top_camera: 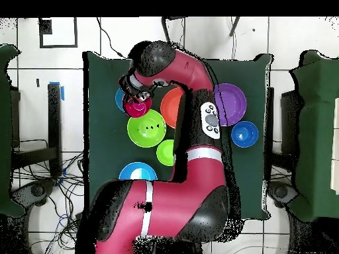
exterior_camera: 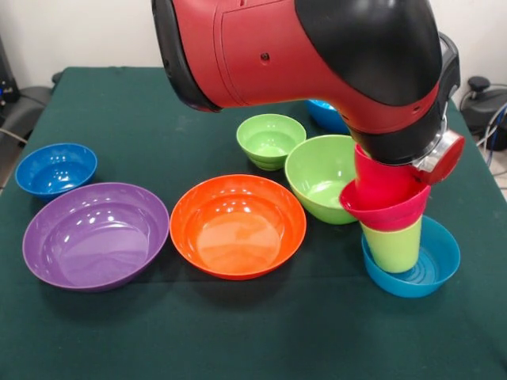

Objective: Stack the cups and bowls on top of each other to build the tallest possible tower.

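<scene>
While the tower (exterior_camera: 396, 214) stands on green cloth, tool (exterior_camera: 388, 162) grip hidden, cannot tell, no writing legible

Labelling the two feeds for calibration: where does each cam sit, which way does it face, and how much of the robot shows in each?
Front view: raised, across the table, looking over the bowls toward the far edge; the arm fills the top, right over the tower.
Overhead view: above the table, straight down; nearly the whole arm shows, base at the bottom, bent over the tower.
Shared: tower, orange bowl, purple bowl, large green bowl.
</scene>
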